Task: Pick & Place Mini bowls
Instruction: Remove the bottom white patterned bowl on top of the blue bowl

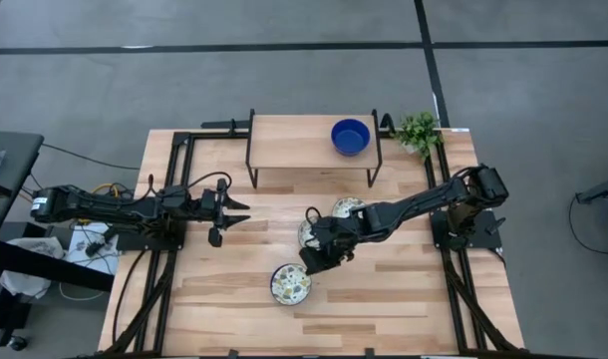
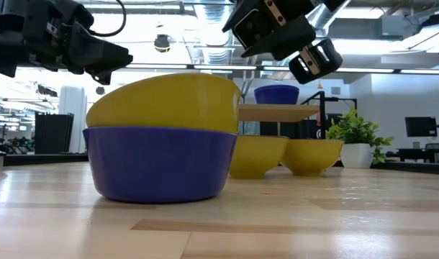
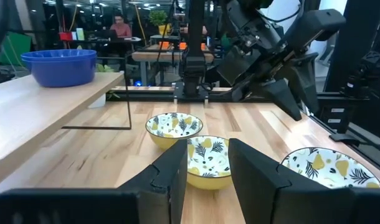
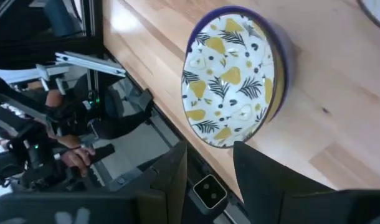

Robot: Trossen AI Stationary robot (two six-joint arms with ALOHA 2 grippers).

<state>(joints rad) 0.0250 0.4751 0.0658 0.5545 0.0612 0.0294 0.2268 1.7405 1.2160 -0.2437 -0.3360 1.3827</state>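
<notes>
2 floral bowls point(image 1: 334, 221) by right gripper point(image 1: 313, 261) — empty jaws apart.

L gripper point(image 1: 234, 212) idle at table's left, fingers parted; R gripper point(image 1: 319, 261) mid-table, fingers apart, empty.

Dark jointed arms (black cables trailing)

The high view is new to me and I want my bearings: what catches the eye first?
First, the patterned bowl nested in a blue bowl near the table's front, with the right end effector open just above it. Two more patterned bowls sit mid-table under the right arm. Two nested blue bowls stand on the shelf at the back, beside a plant.
</notes>
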